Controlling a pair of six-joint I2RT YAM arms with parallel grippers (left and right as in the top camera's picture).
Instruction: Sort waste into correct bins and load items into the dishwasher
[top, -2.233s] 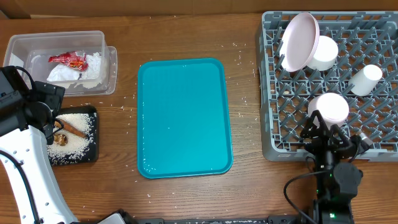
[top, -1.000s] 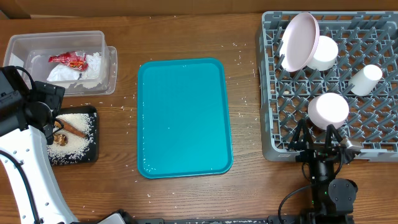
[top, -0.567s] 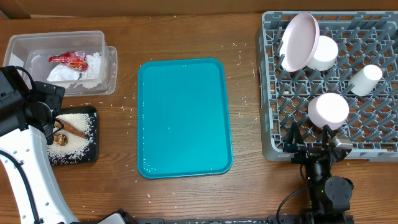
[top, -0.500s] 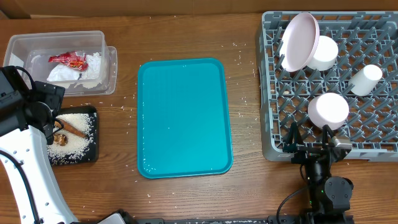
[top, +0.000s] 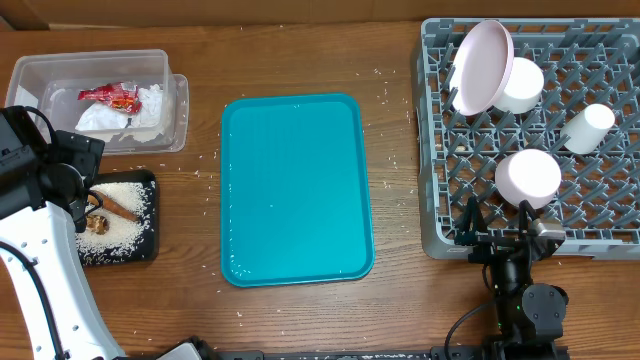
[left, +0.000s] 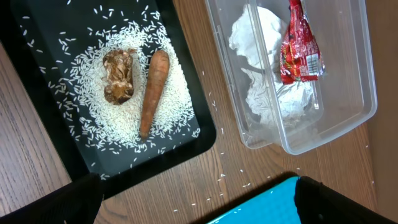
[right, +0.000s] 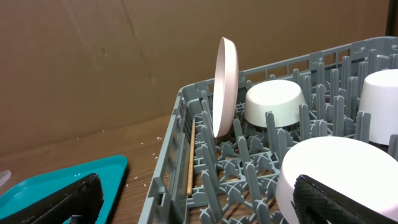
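The clear tub (top: 172, 100) holds the crumpled napkin (left: 261, 56) and the red-and-white wrapper (left: 298, 43). On the black tray (left: 37, 37) lie rice (left: 174, 106), the carrot stick (left: 152, 93) and the brown food bit (left: 118, 76). The grey rack (top: 440, 215) carries an upright plate (top: 482, 65), a bowl (top: 520, 85), a cup (top: 587, 127) and a round white dish (top: 528, 177). My left gripper (left: 199, 214) hangs open above the black tray. At the rack's front edge my right gripper (top: 497, 222) stands open and empty, just short of the round white dish (right: 336, 168).
A large teal tray (top: 295, 190) lies at the table's middle. Stray rice grains (left: 242, 183) dot the wood around the bins. A thin wooden stick (right: 189, 155) lies inside the rack's left wall. Brown cardboard backs the scene.
The right gripper has drawn back from over the round white dish to the rack's front edge, then stayed still. The left arm has not moved.
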